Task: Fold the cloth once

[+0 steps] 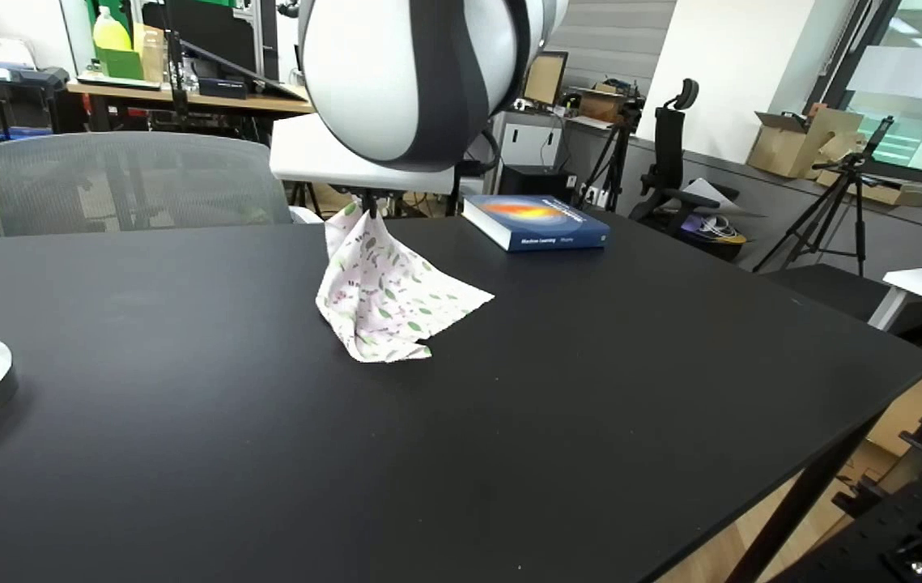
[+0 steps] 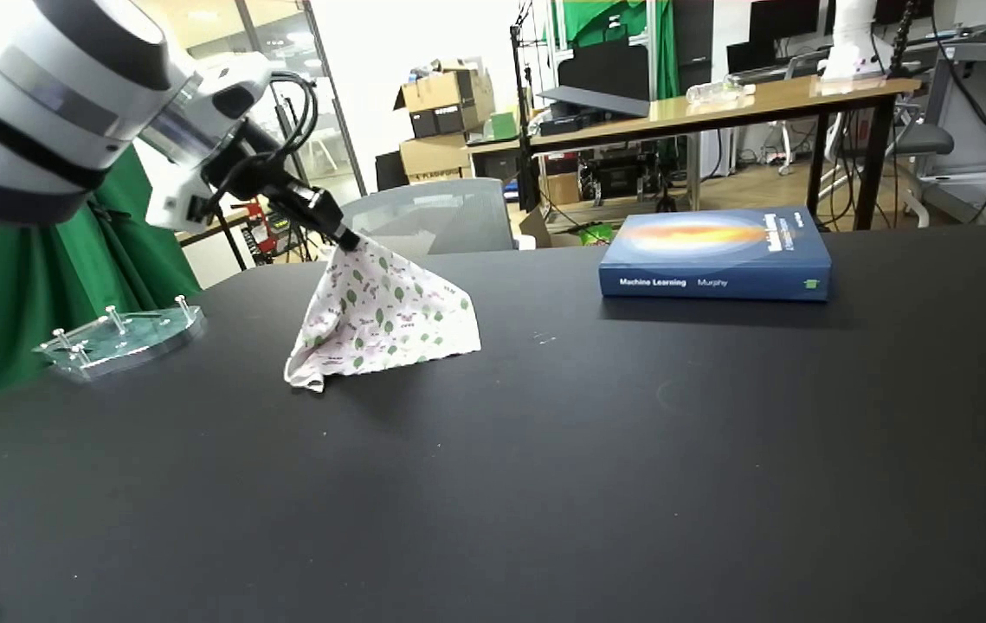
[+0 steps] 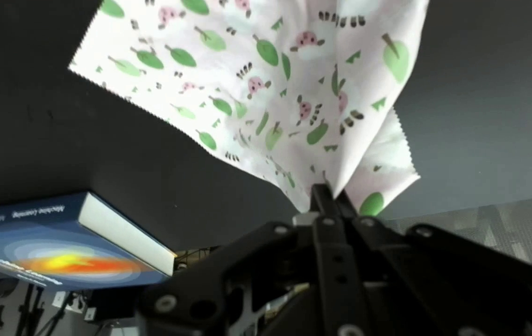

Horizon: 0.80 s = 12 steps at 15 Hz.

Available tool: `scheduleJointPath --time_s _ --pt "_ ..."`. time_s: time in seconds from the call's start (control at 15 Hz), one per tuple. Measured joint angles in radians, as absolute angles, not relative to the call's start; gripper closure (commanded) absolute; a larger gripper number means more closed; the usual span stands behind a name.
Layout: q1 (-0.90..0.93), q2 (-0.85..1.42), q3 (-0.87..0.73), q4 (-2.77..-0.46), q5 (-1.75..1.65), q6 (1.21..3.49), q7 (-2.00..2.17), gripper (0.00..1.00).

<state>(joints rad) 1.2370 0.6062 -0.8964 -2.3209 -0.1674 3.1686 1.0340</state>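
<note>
Black fingers (image 3: 323, 201) nearly together, cloth (image 3: 266, 98) pinched between tips

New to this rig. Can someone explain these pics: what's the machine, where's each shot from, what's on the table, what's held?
It's a single Franka Panda arm, steered by a person. Two shots are exterior views, taken from outside the robot; the close-up is the wrist view, looking along the black fingers. Those pinch a white leaf-print cloth, holding part of it up while the rest hangs down. Whether its lower edge touches the black table is hard to tell. Also on the table: a blue Machine Learning book and, near the edge in an exterior view, a clear plate with upright posts.
</note>
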Motion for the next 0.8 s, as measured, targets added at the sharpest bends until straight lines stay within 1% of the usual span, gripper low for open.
scheduleJointPath --time_s 0.13,0.33,0.47,0.8 --pt "1.278 0.574 -0.883 -2.393 -0.039 3.168 1.012 1.00" --pt "1.282 0.488 -0.850 -2.489 0.102 3.167 0.976 1.00" --pt "1.278 0.427 -0.855 -2.542 0.135 3.167 0.981 1.00" --pt "1.184 0.267 -0.845 -2.653 0.180 3.146 0.979 1.00"
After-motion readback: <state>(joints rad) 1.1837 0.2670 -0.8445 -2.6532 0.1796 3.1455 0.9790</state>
